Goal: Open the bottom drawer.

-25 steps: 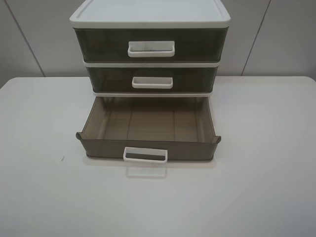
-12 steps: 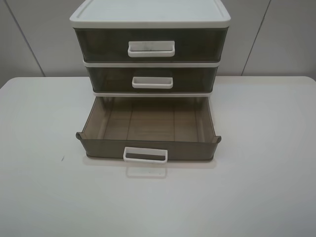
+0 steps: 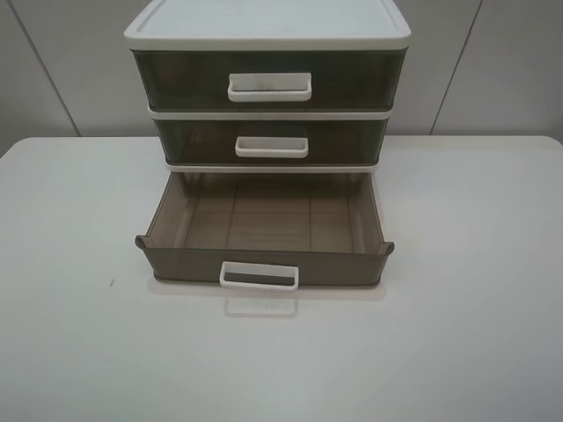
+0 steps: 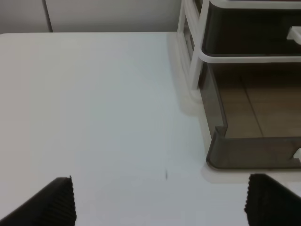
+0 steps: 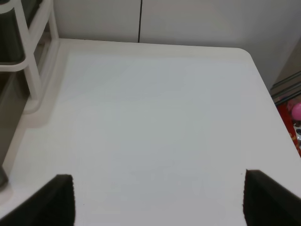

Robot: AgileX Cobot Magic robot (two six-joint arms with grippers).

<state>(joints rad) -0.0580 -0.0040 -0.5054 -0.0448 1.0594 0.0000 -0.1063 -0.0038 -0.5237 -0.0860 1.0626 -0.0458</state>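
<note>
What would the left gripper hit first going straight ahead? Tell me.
Probably nothing soon: the left gripper is open over the bare white table; the pulled-out smoky grey-brown translucent plastic bottom drawer sits off to one side.

A white table bears two closed upper drawers before grey wall panels.

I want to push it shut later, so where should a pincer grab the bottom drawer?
Take the bottom drawer by its thin white loop handle, coming from the front. The loop juts forward from the middle of the front wall, leaving a gap for a finger.
</note>
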